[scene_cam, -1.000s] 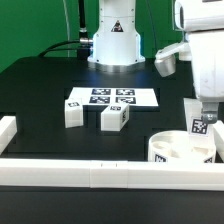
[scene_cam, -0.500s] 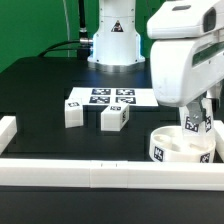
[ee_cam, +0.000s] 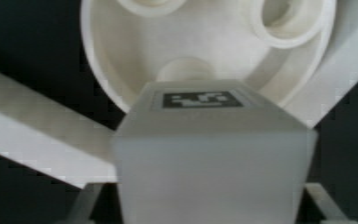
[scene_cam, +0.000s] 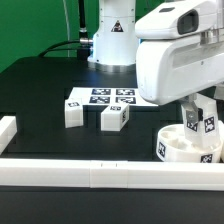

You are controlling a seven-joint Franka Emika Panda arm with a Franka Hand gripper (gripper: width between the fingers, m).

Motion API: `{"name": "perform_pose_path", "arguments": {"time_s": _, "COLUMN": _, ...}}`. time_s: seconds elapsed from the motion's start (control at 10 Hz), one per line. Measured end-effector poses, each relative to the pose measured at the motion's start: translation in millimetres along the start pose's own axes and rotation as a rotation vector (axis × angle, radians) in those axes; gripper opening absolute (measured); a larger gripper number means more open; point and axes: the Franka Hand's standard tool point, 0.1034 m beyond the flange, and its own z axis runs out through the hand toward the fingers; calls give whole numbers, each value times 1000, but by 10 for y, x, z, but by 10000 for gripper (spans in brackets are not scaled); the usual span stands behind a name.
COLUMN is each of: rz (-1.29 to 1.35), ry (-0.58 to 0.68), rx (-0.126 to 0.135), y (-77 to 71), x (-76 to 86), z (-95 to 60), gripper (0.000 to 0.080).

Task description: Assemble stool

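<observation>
The round white seat (scene_cam: 178,147) lies near the front rail at the exterior view's right, sockets up. My gripper (scene_cam: 205,110) is shut on a white leg block (scene_cam: 208,123) with a tag, held upright just over the seat's far right part. In the wrist view the leg (ee_cam: 208,140) runs between my fingers (ee_cam: 325,203) with its tagged end over the seat (ee_cam: 131,60), next to an open socket (ee_cam: 286,25). Whether the leg touches the seat I cannot tell. Two more leg blocks (scene_cam: 74,111) (scene_cam: 115,117) stand loose on the table.
The marker board (scene_cam: 110,97) lies behind the two loose legs. A white rail (scene_cam: 100,177) runs along the front edge and another rail piece (scene_cam: 7,130) sits at the left. The arm's base (scene_cam: 113,40) stands at the back.
The arm's wrist has turned in place and fills the exterior view's upper right. The held leg has stayed over the seat, shifting slightly.
</observation>
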Motion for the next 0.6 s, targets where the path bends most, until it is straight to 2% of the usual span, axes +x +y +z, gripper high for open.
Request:
{"name": "perform_pose_path", "arguments": {"time_s": 0.3, "rz": 237, "ry": 2, "rx": 3, "y": -74, "x": 26, "z": 12, "gripper": 340}}
{"name": "perform_pose_path", "arguments": {"time_s": 0.6, "rz": 453, "ry": 13, "rx": -3, "y": -54, "x": 34, "z": 13, "gripper": 340}}
